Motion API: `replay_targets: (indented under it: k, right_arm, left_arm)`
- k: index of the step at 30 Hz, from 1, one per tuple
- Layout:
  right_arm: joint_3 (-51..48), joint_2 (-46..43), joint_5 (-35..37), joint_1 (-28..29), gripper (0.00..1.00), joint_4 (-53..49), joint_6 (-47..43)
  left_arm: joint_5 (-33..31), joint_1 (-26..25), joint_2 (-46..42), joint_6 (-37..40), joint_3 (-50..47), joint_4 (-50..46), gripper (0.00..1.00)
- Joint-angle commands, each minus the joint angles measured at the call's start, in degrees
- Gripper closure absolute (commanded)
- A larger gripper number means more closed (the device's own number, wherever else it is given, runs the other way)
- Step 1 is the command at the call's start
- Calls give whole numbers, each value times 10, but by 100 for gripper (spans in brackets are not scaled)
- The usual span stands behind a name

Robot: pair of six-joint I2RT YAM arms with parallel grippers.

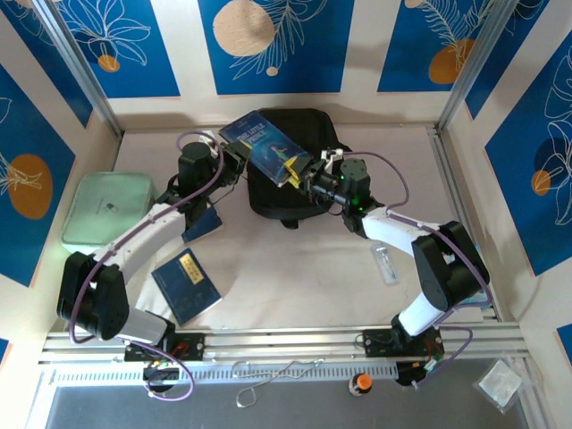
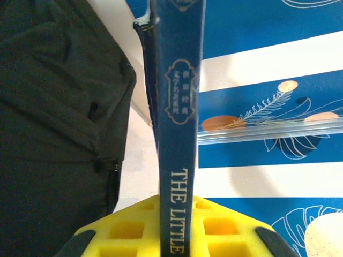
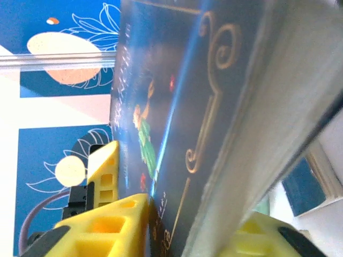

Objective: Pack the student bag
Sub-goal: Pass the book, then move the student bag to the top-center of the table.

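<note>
The student bag (image 1: 308, 125), a large black backpack, lies at the back middle of the table. A blue hardcover book (image 1: 266, 146) hangs tilted above it, held from both sides. My left gripper (image 1: 231, 159) is shut on the book's left end. In the left wrist view the spine (image 2: 179, 107), lettered "THE LITTLE", runs between the yellow fingers (image 2: 128, 227), with the black bag (image 2: 53, 107) to the left. My right gripper (image 1: 308, 174) is shut on the book's right end. There the cover (image 3: 177, 107) and page edges sit between the yellow pads (image 3: 115, 222).
A mint-green zip case (image 1: 107, 210) lies at the left. A second blue book (image 1: 186, 284) rests near the left arm's base, and a dark blue flat item (image 1: 201, 223) lies under the left arm. A small clear object (image 1: 384, 264) sits by the right arm.
</note>
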Motion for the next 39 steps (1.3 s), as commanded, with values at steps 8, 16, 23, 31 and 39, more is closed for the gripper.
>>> replay_targets:
  k: [8, 16, 23, 31, 39]
  right_arm:
    - [-19, -147, 45, -52, 92, -200, -201]
    - [-34, -254, 90, -114, 93, -406, -311]
    - [-42, -293, 104, -162, 93, -517, -353]
    - [-50, -289, 84, -210, 93, -564, -372]
    - [-31, -291, 77, -242, 93, -582, -392]
  left_arm:
    - [22, -12, 23, 250, 19, -100, 36]
    - [128, -27, 151, 367, 95, -130, 26]
    - [149, -41, 252, 438, 176, -209, 25]
    - [186, -69, 312, 484, 202, -295, 27]
    - [211, -121, 288, 493, 142, -320, 30]
